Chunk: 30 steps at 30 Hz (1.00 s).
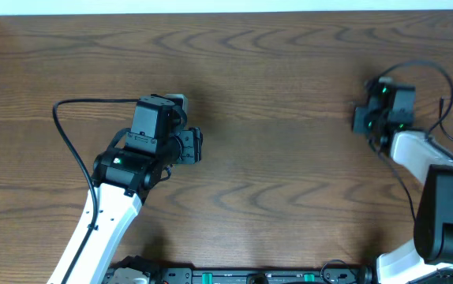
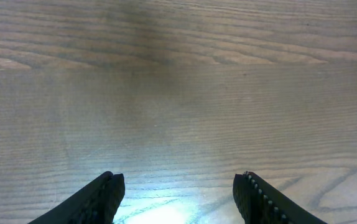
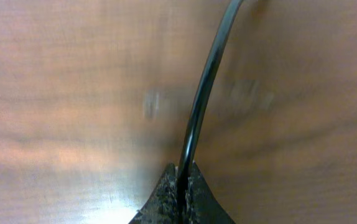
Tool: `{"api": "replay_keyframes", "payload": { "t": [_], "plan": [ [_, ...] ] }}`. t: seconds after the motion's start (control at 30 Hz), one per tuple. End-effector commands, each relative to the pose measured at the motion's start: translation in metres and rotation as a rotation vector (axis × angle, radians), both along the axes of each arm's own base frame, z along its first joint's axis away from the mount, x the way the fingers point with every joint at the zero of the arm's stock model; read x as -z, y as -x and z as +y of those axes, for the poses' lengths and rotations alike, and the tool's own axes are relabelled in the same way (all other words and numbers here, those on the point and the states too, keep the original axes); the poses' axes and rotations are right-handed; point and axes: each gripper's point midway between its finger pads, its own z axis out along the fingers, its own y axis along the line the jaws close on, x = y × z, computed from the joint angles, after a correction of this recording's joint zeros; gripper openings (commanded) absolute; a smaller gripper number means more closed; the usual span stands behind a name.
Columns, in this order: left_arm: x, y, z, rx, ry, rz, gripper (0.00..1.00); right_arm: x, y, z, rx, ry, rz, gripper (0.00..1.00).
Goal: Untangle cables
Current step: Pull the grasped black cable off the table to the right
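The black cord (image 3: 198,99) is on the far right of the counter (image 1: 290,71). In the right wrist view it runs up and away from the fingertips in a gentle curve across bare wood and leaves the top of the picture. From overhead, thin black loops arc around the right arm (image 1: 404,146), but you cannot tell there which strand is the cord and which is the arm's own wiring, and no knot or plug end shows anywhere. The right jaws are closed hard on the cord, pinching it between their tips with no gap showing. You seem to be at the start of a pull: one strand is gripped and nothing is drawn out yet. The next move probably calls for a slow lift or drag away from the loops, watching for the cord slipping through the tips or snagging on the arm's wiring. You will likely want a second hold, and it is not ready. The left arm (image 1: 120,170) is well apart, near the middle of the counter, and the left jaws stand part open over plain wood, holding and touching nothing.
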Motion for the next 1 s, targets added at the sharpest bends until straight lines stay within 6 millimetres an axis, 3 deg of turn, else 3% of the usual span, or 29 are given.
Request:
{"api": "replay_keyframes", "payload": {
  "t": [0.0, 0.1, 0.13, 0.17, 0.2, 0.27, 0.37, 0.47, 0.6, 0.73, 0.83, 0.97],
  "plan": [
    [-0.004, -0.003, 0.001, 0.005, -0.007, -0.009, 0.62, -0.124, -0.054, -0.027, 0.061, 0.015, -0.292, 0.01],
    [-0.004, -0.003, 0.001, 0.005, -0.007, -0.008, 0.62, -0.218, -0.083, -0.052, 0.084, -0.004, -0.495, 0.01],
    [-0.004, -0.003, 0.001, 0.005, -0.007, -0.008, 0.62, -0.241, -0.088, -0.057, 0.088, -0.015, -0.544, 0.01],
    [-0.004, -0.002, 0.001, 0.005, -0.007, -0.008, 0.62, -0.277, -0.094, -0.067, 0.098, -0.027, -0.627, 0.01],
    [-0.004, -0.002, 0.001, 0.005, -0.007, -0.007, 0.62, -0.294, -0.095, -0.073, 0.105, -0.029, -0.665, 0.01],
    [-0.004, -0.002, 0.001, 0.005, -0.007, -0.007, 0.62, -0.368, -0.096, -0.098, 0.139, -0.014, -0.824, 0.01],
    [-0.004, -0.002, 0.001, 0.005, -0.007, -0.007, 0.62, -0.407, -0.088, -0.117, 0.170, 0.019, -0.899, 0.01],
    [-0.004, -0.002, 0.001, 0.005, -0.007, -0.007, 0.62, -0.417, -0.080, -0.139, 0.228, 0.048, -0.903, 0.01],
    [-0.003, -0.001, 0.001, 0.005, -0.010, 0.000, 0.62, -0.390, -0.057, -0.199, 0.455, 0.126, -0.789, 0.01],
    [-0.002, 0.000, 0.002, 0.005, -0.011, 0.006, 0.62, -0.373, -0.033, -0.243, 0.585, 0.170, -0.721, 0.01],
    [-0.002, 0.000, 0.002, 0.005, -0.011, 0.006, 0.62, -0.381, -0.018, -0.270, 0.630, 0.110, -0.773, 0.01],
    [-0.002, 0.000, 0.002, 0.005, -0.011, 0.006, 0.62, -0.403, -0.011, -0.287, 0.620, -0.002, -0.903, 0.01]
  ]
}}
